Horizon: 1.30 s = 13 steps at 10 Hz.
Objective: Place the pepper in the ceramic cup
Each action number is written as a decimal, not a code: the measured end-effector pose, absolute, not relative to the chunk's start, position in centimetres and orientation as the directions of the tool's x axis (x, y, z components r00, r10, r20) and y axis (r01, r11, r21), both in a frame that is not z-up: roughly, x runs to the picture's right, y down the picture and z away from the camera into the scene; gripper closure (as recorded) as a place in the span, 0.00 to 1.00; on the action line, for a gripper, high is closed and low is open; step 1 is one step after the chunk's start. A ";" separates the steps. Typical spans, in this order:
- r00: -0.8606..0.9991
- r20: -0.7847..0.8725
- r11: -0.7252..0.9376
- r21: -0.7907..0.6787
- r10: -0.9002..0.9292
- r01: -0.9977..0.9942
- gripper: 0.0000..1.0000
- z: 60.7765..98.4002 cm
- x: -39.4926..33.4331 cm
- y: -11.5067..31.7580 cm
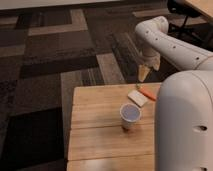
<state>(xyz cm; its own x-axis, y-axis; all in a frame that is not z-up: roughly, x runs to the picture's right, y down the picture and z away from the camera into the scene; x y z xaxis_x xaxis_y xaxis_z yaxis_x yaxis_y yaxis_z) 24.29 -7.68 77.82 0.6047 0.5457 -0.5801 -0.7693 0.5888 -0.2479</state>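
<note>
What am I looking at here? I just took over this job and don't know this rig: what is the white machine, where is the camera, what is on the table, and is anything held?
The big white shape on the right is the robot's own body. The white jointed tube above it is its one arm, which ends in the gripper, the tan tip hanging over the table's far edge, just behind the pepper.

There is only one camera view. It looks down past the robot onto the table; where it is mounted is not on record.

On the wooden table stands a white cup. Behind it lies a flat white block, with the orange pepper right beside it on the far side.

I can see nothing in the gripper. The pepper lies on the table, not yet in the cup.
</note>
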 end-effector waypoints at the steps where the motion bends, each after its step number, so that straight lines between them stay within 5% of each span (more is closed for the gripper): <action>1: 0.605 -0.580 0.589 -0.248 0.545 -0.769 0.35 77.8 24.3 -7.7; 13: 0.711 -0.503 0.614 -0.379 0.492 -0.693 0.35 82.9 23.0 -5.2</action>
